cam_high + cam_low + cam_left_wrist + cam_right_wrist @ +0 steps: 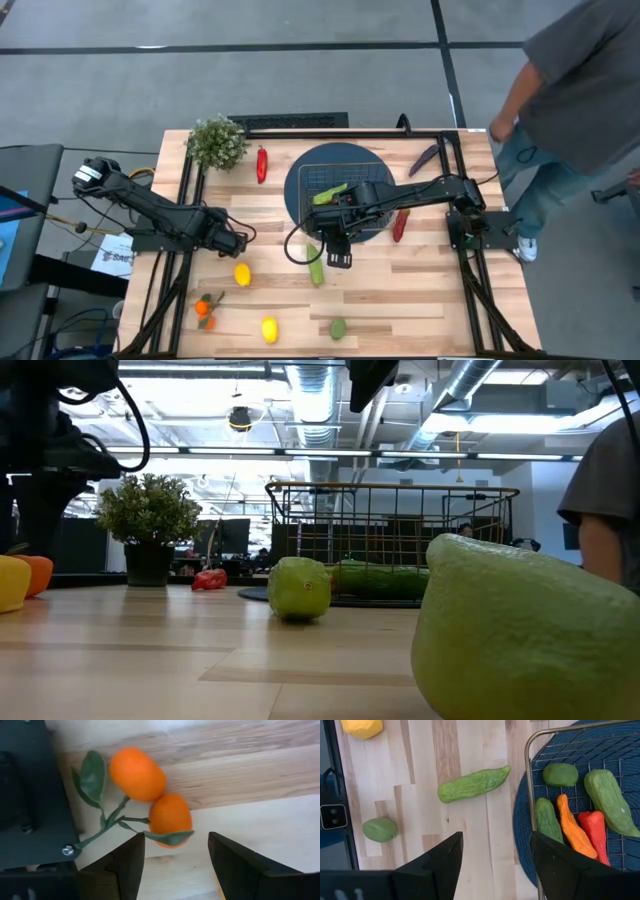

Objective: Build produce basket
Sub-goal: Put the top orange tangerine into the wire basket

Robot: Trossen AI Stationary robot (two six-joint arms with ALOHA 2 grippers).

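The wire basket (pixel 335 180) stands on a round blue mat (pixel 300 200) at the table's middle. In the right wrist view it holds green cucumbers (pixel 607 800), a lime (pixel 560 774), an orange carrot (pixel 574 827) and a red pepper (pixel 600 837). A green cucumber (pixel 316 268) lies on the table just near of the mat. My right gripper (pixel 338 258) is open and empty above the table beside this cucumber (pixel 474 784). My left gripper (pixel 240 242) is open and empty at the left, with two oranges on a leafy stem (pixel 150 795) ahead of it.
Loose on the table lie two lemons (pixel 242 274) (pixel 269 329), a lime (pixel 338 328), the oranges (pixel 205 308), red peppers (pixel 262 163) (pixel 400 225) and a purple eggplant (pixel 423 158). A bushy plant (pixel 217 140) stands far left. A person (pixel 580 90) stands at the far right.
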